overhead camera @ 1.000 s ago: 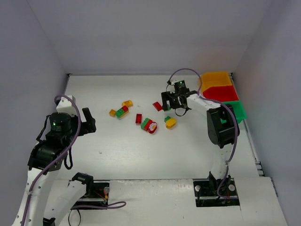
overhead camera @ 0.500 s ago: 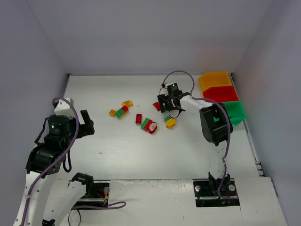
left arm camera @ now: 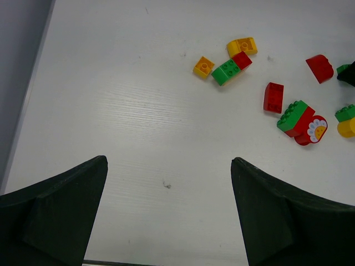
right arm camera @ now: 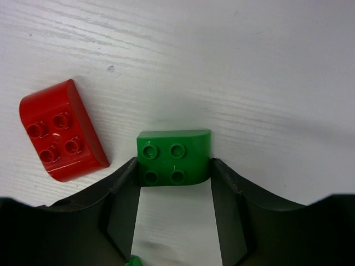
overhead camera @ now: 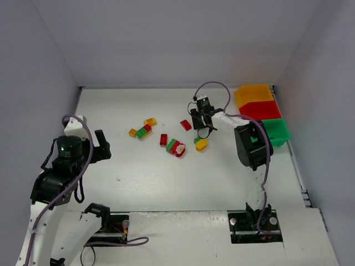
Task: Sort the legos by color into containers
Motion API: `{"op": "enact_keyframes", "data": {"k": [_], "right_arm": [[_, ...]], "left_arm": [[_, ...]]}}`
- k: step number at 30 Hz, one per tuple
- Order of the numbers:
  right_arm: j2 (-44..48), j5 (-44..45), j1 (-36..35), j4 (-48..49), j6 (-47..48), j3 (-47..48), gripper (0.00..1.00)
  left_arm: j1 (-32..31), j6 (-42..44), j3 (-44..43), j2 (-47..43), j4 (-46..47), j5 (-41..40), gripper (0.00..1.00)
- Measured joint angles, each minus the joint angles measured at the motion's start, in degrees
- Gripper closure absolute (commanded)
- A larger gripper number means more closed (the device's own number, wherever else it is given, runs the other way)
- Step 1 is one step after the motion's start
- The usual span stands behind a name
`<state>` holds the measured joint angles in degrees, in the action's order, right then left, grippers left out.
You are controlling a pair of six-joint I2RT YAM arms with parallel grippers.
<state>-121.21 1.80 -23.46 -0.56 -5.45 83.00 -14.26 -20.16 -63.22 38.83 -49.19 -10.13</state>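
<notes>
Legos lie loose on the white counter, none of them in a bin yet as far as I can see. My right gripper is down at the counter with its jaws drawn narrow on a green brick. In the wrist view, both fingers press against the brick's sides, with the curved end of the brick poking out past the fingertips. The brick sits flat on the counter, studs up.

Just outside this gripper's left finger lies a red rounded brick, close to the green one but not touching it. Back from the gripper toward the arm bases sits a green-on-yellow piece, near but apart. Further off on the same side as the red one are a green, red and flower-printed clump, a lone red brick and a yellow, red and green group.

On the gripper's other side, the yellow-orange bin, the red bin and the green bin stand in a row along the counter's edge. They touch one another and stand well clear of the gripper.

My left gripper hangs above bare counter with its jaws spread wide and nothing between them; the whole scatter of bricks lies well ahead of it.
</notes>
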Motion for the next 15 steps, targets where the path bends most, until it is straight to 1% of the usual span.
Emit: {"op": "enact_keyframes", "data": {"k": [2, 4, 7, 9, 12, 13, 14, 15], "right_arm": [[0.24, 1.33, 0.02, 0.11, -0.48, -0.22, 1.0], [1.4, 3.23, 0.13, -0.17, -0.9, -1.62, 1.0], [5.31, 6.03, 1.14, -0.98, -2.03, -5.49, 1.0], [9.6, 7.28, 3.06, -1.77, -3.3, -8.48, 1.0], [18.01, 8.68, 8.76, -2.29, -5.81, -12.94, 1.0], [22.86, 9.68, 13.16, -2.45, -7.1, -14.67, 0.99], [23.65, 9.88, 13.84, -2.49, -7.3, -14.88, 0.99], [25.88, 10.82, 16.76, -2.58, -8.11, -15.41, 0.98]], "left_arm": [[0.0, -0.02, 0.0, 0.0, 0.0, 0.0, 0.14], [0.0, -0.02, 0.0, 0.0, 0.0, 0.0, 0.14], [0.0, -0.04, 0.0, 0.0, 0.02, 0.02, 0.14], [0.0, -0.04, 0.0, 0.0, 0.02, 0.07, 0.14], [0.0, -0.04, 0.0, 0.0, 0.02, 0.28, 0.14], [0.0, -0.04, 0.0, 0.0, 0.02, 0.46, 0.15], [0.0, -0.04, 0.0, 0.0, 0.04, 0.57, 0.15], [0.0, -0.07, 0.0, 0.0, 0.04, 0.74, 0.14]]}}
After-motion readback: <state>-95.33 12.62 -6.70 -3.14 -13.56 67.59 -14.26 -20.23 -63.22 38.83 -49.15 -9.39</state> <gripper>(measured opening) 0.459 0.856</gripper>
